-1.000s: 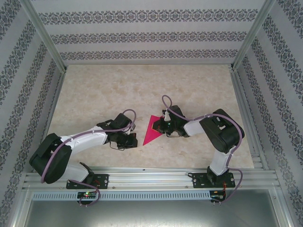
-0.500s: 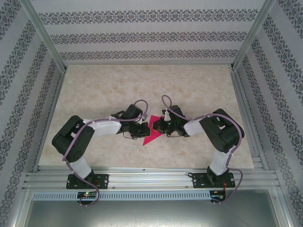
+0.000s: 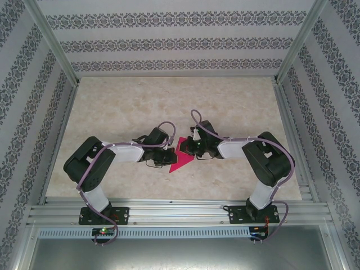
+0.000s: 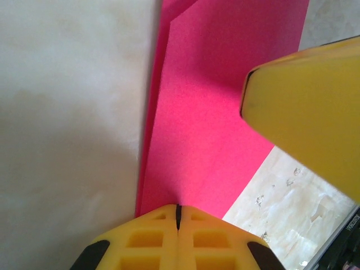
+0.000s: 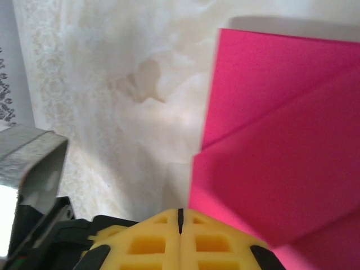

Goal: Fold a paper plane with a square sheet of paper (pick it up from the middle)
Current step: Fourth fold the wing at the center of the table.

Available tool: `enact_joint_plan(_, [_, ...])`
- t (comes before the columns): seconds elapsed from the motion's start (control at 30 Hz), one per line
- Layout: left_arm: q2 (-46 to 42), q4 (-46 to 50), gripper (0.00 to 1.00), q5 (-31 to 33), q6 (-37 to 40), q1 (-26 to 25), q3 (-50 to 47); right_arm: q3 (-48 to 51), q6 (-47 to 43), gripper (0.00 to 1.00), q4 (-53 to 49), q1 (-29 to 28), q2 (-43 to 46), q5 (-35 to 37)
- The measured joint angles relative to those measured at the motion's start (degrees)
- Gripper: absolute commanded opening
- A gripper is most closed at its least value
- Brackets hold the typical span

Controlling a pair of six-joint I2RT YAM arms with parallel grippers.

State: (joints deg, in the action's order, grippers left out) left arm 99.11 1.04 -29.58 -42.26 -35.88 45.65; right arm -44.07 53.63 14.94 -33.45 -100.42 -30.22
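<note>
The magenta-pink sheet of paper lies flat on the table between the two arms, folded into a pointed triangle with layered flaps. My left gripper is shut, its yellow tips pressed together over the sheet's left part. In the left wrist view its tips rest on the pink paper, with the right gripper's yellow finger close above. My right gripper is shut too. In the right wrist view it sits at the paper's edge, where a diagonal fold line shows.
The beige marbled table stretches open behind the paper. Patterned walls close off three sides, with metal posts at the corners. An aluminium rail carrying both arm bases runs along the near edge.
My left arm has swung right, from beside the paper onto it, with its gripper shut. The right gripper has shifted slightly left and away. The paper has barely moved.
</note>
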Motion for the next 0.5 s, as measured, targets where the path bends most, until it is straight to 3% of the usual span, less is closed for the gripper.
enact_joint_plan(0.23, [-0.13, -0.09, 0.00, 0.11, 0.02, 0.00, -0.04, -0.39, 0.17, 0.03, -0.50, -0.48, -2.93, 2.84])
enact_joint_plan(0.5, [-0.20, -0.52, 0.00, 0.20, 0.02, 0.00, -0.44, -0.92, -1.53, 0.05, 1.46, 6.86, -5.70, -3.26])
